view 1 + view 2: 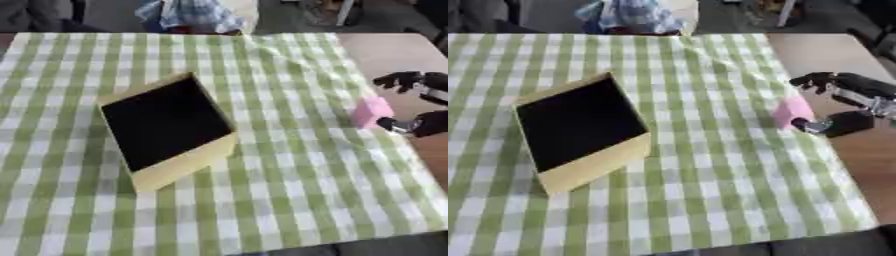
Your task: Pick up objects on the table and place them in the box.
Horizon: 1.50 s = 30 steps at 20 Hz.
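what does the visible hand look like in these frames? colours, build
Only the right hand shows, at the right edge. It is mostly black: chunky, rounded finger and thumb segments with a dark matte look. Silver-grey metal shows at a fingertip joint and along the hand's side towards the wrist. No cables, labels or markings can be made out. The left hand is out of view.

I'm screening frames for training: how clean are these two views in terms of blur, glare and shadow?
Left eye view: soft throughout, box interior reads flat black, no glare. Right eye view: equally soft, right hand and pink object have smeared edges, light even, only faint shadows on the checked cloth.
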Motion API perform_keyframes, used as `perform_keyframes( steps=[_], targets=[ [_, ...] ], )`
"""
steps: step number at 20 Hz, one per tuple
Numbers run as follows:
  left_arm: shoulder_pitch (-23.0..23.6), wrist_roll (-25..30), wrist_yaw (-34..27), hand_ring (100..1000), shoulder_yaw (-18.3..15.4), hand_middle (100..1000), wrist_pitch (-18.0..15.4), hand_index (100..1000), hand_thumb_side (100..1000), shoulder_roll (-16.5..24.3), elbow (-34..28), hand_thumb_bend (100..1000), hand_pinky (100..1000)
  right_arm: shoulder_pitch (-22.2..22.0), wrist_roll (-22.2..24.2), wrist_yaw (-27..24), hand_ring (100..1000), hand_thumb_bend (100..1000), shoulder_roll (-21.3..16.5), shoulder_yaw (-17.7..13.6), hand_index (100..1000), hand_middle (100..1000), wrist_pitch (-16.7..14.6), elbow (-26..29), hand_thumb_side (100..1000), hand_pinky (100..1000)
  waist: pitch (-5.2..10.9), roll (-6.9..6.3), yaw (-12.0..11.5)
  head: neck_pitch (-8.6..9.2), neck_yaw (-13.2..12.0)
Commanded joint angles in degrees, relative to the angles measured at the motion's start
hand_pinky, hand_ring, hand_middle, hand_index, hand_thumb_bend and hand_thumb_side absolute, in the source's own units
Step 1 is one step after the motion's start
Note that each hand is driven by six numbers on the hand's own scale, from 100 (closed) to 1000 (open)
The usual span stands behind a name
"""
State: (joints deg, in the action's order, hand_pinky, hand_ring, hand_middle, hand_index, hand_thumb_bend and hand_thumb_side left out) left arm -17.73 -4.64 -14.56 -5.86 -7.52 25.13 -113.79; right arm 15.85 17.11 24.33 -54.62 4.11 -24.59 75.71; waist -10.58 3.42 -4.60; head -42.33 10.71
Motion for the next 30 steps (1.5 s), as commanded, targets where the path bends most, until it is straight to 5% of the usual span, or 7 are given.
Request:
perform_keyframes(
  steps=[1,30],
  targets=[
    [-0.62,0.15,-0.08,759,0.08,832,-0.06,813,876,1.36,-0.8,271,893,1.18,0.15,0.49,886,308,-1.43,-0.34,1000,890,-0.16,-1.16,646,787,0.94,-0.19,-0.05,-0.34,0.18],
    [-0.64,0.61,-0.46,760,0.03,834,-0.04,813,881,1.27,-0.8,265,894,1.86,0.14,2.08,878,286,0.39,0.08,1000,880,-0.7,-4.64,654,786,0.71,-0.68,0.09,-0.39,0.65]
  ],
)
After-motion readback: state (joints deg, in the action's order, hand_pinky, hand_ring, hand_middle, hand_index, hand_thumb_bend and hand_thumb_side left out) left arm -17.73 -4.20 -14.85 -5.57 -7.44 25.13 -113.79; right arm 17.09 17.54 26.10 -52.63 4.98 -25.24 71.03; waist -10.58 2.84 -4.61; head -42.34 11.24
